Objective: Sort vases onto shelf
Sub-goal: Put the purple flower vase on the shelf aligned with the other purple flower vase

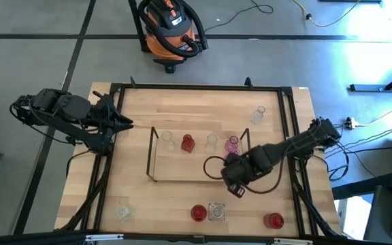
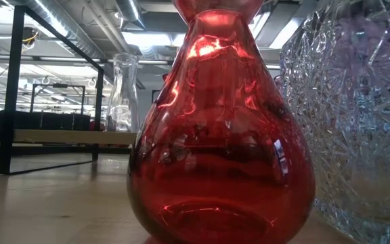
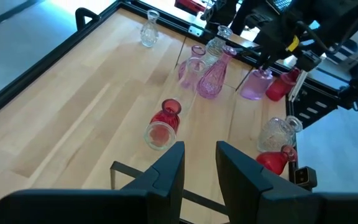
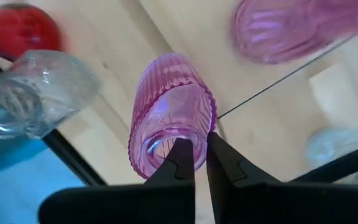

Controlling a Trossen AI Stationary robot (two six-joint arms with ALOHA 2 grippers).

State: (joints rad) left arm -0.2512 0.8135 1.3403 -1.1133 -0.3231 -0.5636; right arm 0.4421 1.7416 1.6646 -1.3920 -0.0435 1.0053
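The wire shelf (image 1: 152, 153) stands mid-table with a clear vase (image 1: 169, 139), a red one (image 1: 187, 143), another clear one (image 1: 211, 141) and a pink one (image 1: 232, 144) on it. My right gripper (image 4: 201, 158) hangs at the shelf's near right corner (image 1: 235, 184), pointing down. It is shut on a pink ribbed vase (image 4: 166, 99), which also shows in the left wrist view (image 3: 253, 86). In the high view the arm hides this vase. My left gripper (image 3: 201, 165) waits open and holds nothing, at the table's far left edge (image 1: 122, 122). My right gripper pinches the pink ribbed vase's rim (image 4: 202, 134) between its two fingers. One finger (image 4: 180, 163) is inside the mouth and the other outside. The fingers come from above, pointing down. The vase hangs below them, mouth up and a little tilted.
Along the near edge stand a clear vase (image 1: 123, 212), a red vase (image 1: 198, 213), a cut-glass jar (image 1: 216, 212) and another red vase (image 1: 273, 220). A clear vase (image 1: 259, 114) stands far right. A black frame (image 1: 203, 87) edges the table.
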